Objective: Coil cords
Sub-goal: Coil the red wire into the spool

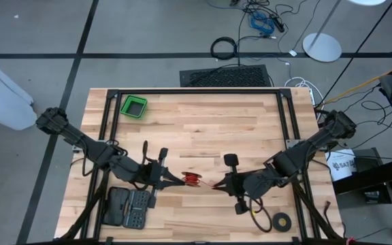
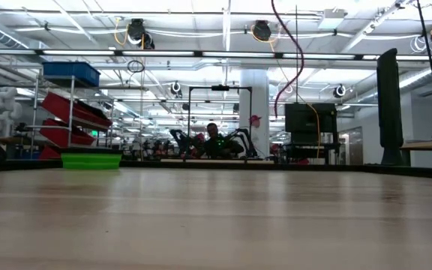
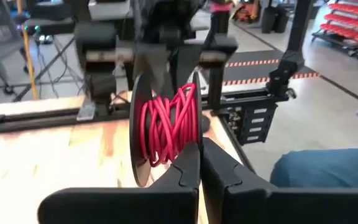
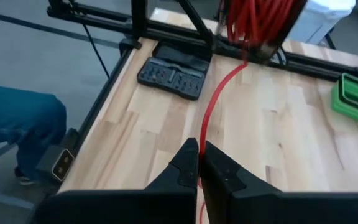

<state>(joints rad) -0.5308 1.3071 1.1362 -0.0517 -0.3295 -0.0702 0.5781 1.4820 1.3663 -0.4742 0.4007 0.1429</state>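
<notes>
A red cord is wound on a small black spool near the middle of the table's front half. It also shows in the left wrist view and at the top of the right wrist view. My left gripper is shut at the spool's left side. A short red tail runs from the spool to my right gripper, which is shut on it just right of the spool. None of this shows in the low view. My left gripper comes at the spool level from the table's left, its shut fingertips at the spool's near rim beside the red windings. Whether they pinch a flange or the cord I cannot tell. The spool stands on edge in front of the fingers. My right gripper pinches the red tail between its two fingers, a single strand. The fingers come slanting down from the table's right and lie along the cord. The tail runs from the fingertips to the spool in a slight curve, above the table.
A green bin stands at the far left. A black tool case lies at the near left, and a black tape ring at the near right. Black frame rails run round the table. A person's jeans-clad leg shows beside the table.
</notes>
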